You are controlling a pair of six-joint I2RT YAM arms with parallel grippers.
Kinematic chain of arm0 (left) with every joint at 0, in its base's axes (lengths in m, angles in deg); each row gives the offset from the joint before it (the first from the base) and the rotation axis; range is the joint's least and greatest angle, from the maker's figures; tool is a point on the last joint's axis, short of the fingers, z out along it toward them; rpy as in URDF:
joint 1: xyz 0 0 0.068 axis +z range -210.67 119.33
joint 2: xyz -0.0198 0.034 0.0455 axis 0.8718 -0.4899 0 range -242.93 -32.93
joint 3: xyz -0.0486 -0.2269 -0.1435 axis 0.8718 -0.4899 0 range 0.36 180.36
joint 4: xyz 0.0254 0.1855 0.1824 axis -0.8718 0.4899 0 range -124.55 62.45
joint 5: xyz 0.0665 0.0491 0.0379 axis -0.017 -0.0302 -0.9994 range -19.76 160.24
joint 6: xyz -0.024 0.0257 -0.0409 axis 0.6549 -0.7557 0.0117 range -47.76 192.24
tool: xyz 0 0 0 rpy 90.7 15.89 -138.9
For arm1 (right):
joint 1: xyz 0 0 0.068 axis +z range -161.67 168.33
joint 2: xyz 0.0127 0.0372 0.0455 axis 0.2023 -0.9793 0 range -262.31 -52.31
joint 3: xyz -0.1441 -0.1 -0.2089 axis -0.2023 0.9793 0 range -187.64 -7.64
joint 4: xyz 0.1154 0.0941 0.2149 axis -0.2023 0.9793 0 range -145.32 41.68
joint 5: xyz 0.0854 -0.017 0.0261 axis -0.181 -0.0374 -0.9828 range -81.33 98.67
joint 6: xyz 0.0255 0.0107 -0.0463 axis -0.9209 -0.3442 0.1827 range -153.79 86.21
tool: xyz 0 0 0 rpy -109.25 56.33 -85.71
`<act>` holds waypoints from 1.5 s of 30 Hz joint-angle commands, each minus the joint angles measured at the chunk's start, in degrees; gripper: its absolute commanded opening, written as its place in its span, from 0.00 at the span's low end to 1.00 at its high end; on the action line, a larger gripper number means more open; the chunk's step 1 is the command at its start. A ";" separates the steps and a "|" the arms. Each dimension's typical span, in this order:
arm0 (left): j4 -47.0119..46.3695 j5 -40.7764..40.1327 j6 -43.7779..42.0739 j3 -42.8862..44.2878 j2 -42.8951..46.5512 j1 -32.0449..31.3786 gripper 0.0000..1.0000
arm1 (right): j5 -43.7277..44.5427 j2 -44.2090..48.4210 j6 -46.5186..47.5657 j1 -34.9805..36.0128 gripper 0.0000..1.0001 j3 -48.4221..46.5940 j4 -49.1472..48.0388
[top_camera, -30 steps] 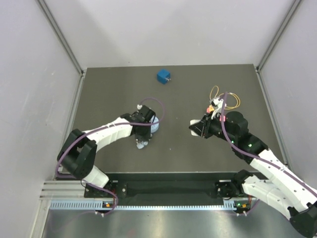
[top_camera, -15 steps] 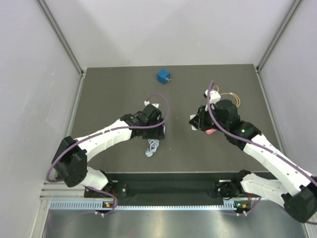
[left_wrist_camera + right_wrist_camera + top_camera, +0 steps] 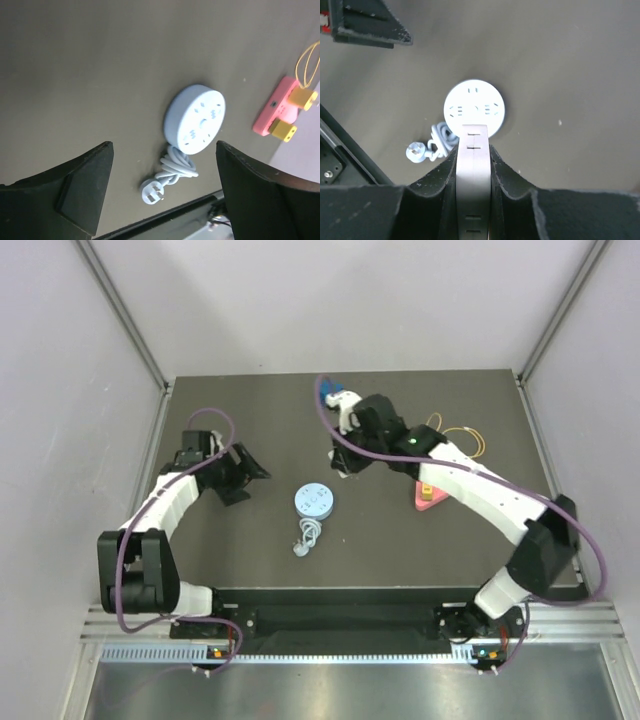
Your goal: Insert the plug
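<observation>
1. White plug body: a flat, bar-like piece whose long axis runs along the right gripper's fingers. In the right wrist view its free end points at the round pale-blue socket.
2. Both black fingers of the right gripper are clamped against the plug's two long sides, and only its end shows past them.
3. In that view the plug's end overlaps the socket's near rim. From the top camera the gripper sits beyond and to the right of the socket, apart from it, so I cannot tell whether the two touch.
4. The left gripper has its fingers spread wide and nothing between them. It is well to the left of the socket.
5. The socket lies face up on the dark table, with its coiled cord and wall plug just beside it on the near side.
6. A pink block carrying yellow plugs lies to the right of the socket, well apart.
</observation>
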 commanded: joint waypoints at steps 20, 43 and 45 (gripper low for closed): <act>-11.71 21.92 1.22 -9.73 -8.91 12.72 0.88 | 1.32 -30.46 5.65 5.05 0.00 -27.04 17.95; -12.15 22.29 1.14 -10.00 -7.24 12.72 0.86 | 2.90 -37.23 2.31 5.05 0.00 -30.82 17.95; -12.15 22.20 1.05 -10.08 -7.16 12.72 0.86 | 2.90 -37.50 2.23 5.05 0.00 -30.83 17.95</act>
